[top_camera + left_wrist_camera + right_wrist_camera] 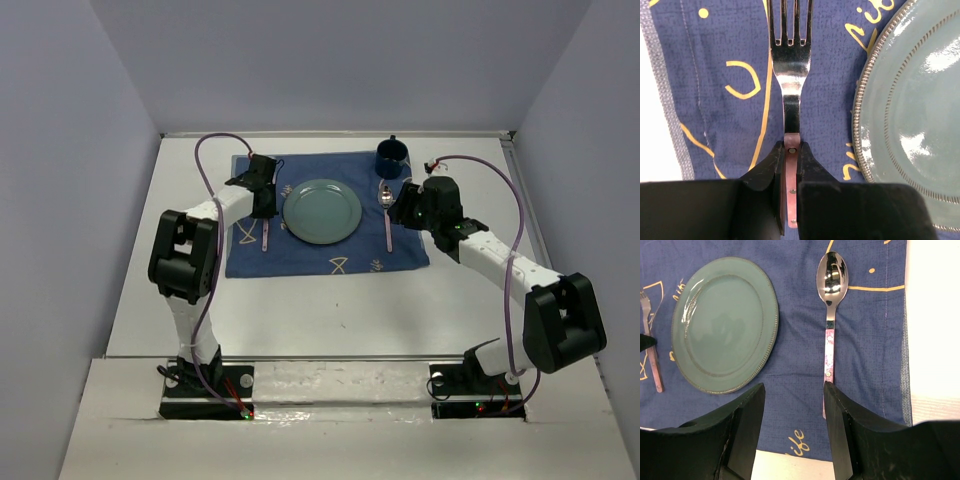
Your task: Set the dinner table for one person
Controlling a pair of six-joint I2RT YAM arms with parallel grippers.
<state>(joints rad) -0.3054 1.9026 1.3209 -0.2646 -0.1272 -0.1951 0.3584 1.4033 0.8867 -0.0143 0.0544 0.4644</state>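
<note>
On the white dinner table (330, 310) lies a dark blue cloth (300, 255) with a teal plate (322, 211) in its middle. Left of the plate, a fork (790, 60) with a pink handle rests flat on the cloth, tines pointing away. My left gripper (792, 146) is shut on the fork's handle just behind the metal neck; the top view shows this gripper (264, 208) over the cloth's left part. A pink-handled spoon (830, 315) lies right of the plate. My right gripper (793, 387) hangs open above the cloth, with the spoon's handle end beside its right finger.
A dark blue cup (391, 157) stands at the cloth's far right corner, just beyond the spoon's bowl. Grey walls close the table in at the back and on both sides. Bare white table (935, 315) shows right of the cloth.
</note>
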